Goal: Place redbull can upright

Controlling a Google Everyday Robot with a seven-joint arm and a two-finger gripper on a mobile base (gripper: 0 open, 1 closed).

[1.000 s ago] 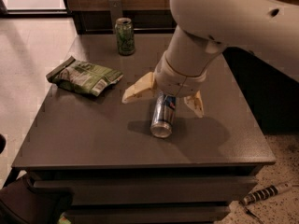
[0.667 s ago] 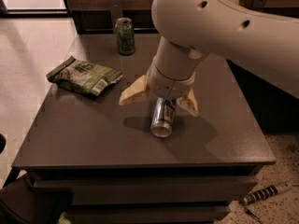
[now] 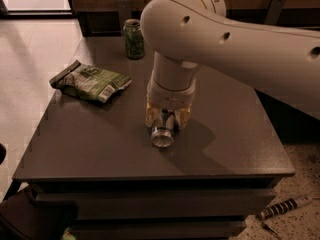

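The redbull can (image 3: 163,132) lies on its side on the dark table (image 3: 100,144), with its silver end facing the camera. My gripper (image 3: 167,118) comes down on it from above. Its pale fingers (image 3: 150,115) are closing in on both sides of the can. Most of the can's body is hidden under the wrist and fingers. The big white arm (image 3: 235,39) reaches in from the right.
A shorter green can (image 3: 133,38) stands upright at the table's far edge. A green snack bag (image 3: 90,81) lies on the left side. A striped object (image 3: 285,207) lies on the floor at lower right.
The fingers were spread wide on either side of the can; now they are closing in on it. The wrist has shifted slightly left over the can. The can has stayed lying down.
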